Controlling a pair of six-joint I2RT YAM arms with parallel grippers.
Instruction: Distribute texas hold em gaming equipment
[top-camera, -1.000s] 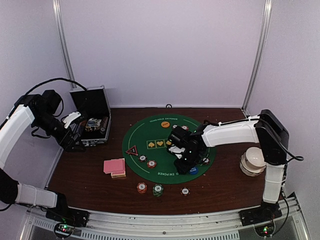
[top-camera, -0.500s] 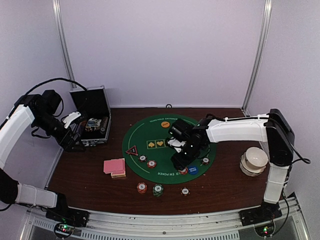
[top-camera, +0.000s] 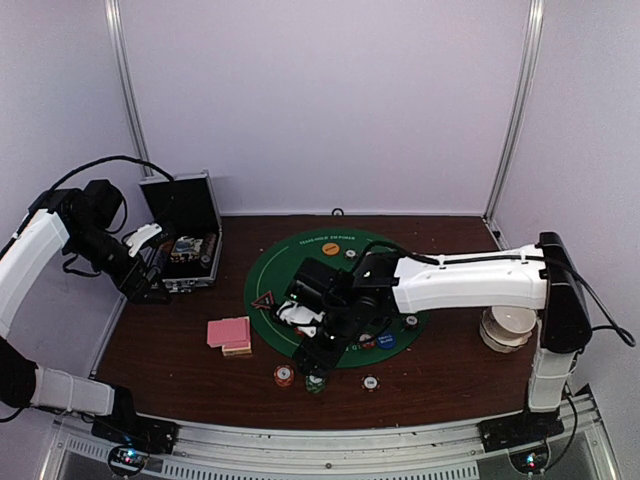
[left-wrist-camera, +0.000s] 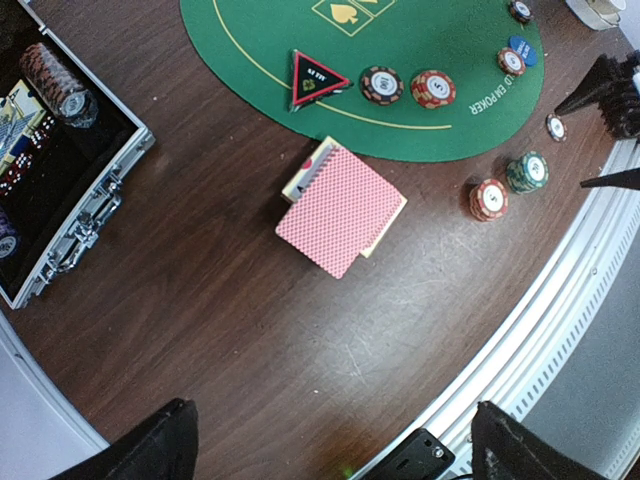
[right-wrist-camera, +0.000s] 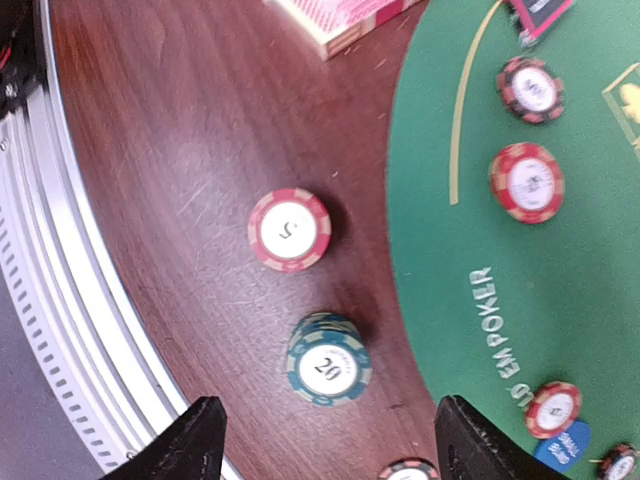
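The left gripper (left-wrist-camera: 335, 455) and right gripper (right-wrist-camera: 330, 445) both gape empty; green chips (right-wrist-camera: 328, 360) sit near the rail (right-wrist-camera: 50, 300); cards (top-camera: 229, 331) lie nine-to-three.

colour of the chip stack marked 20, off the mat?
Green chip stack with pale edge stripes and a white centre; the right wrist view shows it best.

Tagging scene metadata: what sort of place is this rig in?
Probably a lab test cell staged for poker, not a real card room: plain white walls, metal frame posts, a left arm and right arm bolted to a near-edge rail, and a green felt mat on a brown table.
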